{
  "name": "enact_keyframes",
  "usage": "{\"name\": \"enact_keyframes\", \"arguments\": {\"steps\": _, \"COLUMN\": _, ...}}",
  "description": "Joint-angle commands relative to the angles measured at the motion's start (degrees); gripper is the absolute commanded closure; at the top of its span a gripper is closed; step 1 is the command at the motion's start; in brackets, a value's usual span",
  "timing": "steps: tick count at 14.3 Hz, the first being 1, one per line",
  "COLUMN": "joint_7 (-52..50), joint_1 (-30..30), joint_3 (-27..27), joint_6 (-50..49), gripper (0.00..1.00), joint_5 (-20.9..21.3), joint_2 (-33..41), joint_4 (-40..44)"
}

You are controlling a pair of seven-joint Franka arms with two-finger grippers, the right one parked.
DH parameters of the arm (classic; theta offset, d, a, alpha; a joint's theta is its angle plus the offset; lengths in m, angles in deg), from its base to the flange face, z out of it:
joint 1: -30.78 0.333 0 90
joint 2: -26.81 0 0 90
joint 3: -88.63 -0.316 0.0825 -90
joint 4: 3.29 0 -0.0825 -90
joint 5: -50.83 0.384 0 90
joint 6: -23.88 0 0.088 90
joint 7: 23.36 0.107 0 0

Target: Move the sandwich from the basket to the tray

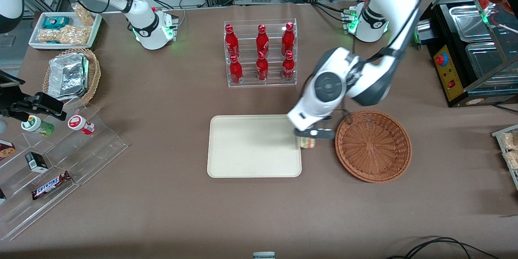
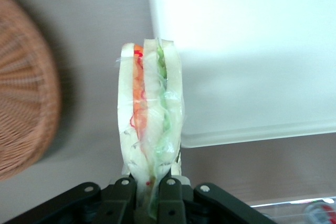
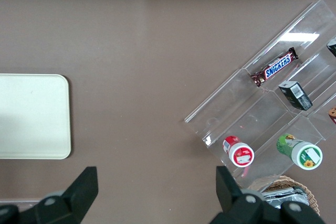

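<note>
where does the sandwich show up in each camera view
Front view: the sandwich hangs in the gripper, at the tray edge nearest the basket.
Left wrist view: the sandwich is clamped in the gripper, between tray and basket.
Right wrist view: not in it.
Shared landmark: the tray.

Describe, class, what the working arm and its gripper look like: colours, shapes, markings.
The working arm is glossy white with rounded shells, dark grey joints and a round grey cap with a ringed face. A green light glows at its base. Its gripper, between tray and basket, is black, with bolted black finger mounts.
</note>
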Motion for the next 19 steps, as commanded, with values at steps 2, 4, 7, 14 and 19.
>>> {"name": "enact_keyframes", "arguments": {"steps": 2, "joint_7": -4.63, "joint_1": -6.68, "joint_3": -0.6, "joint_6": -5.96, "gripper": 0.86, "joint_5": 0.36, "joint_2": -17.64, "joint_4": 23.58}}
{"name": "enact_keyframes", "arguments": {"steps": 4, "joint_7": -7.38, "joint_1": -8.7, "joint_3": -0.68, "joint_6": -5.52, "gripper": 0.86, "joint_5": 0.45, "joint_2": -21.7, "joint_4": 28.52}}
{"name": "enact_keyframes", "arguments": {"steps": 7, "joint_7": -8.17, "joint_1": -10.46, "joint_3": -0.86, "joint_6": -1.13, "gripper": 0.8, "joint_5": 0.71, "joint_2": -23.91, "joint_4": 28.8}}
{"name": "enact_keyframes", "arguments": {"steps": 14, "joint_7": -16.7, "joint_1": -10.74, "joint_3": -1.21, "joint_6": 1.43, "gripper": 0.0, "joint_5": 1.33, "joint_2": -23.31, "joint_4": 28.89}}
{"name": "enact_keyframes", "arguments": {"steps": 19, "joint_7": -15.56, "joint_1": -10.38, "joint_3": -6.83, "joint_6": -14.71, "gripper": 0.0, "joint_5": 1.33, "joint_2": -11.11, "joint_4": 28.63}}
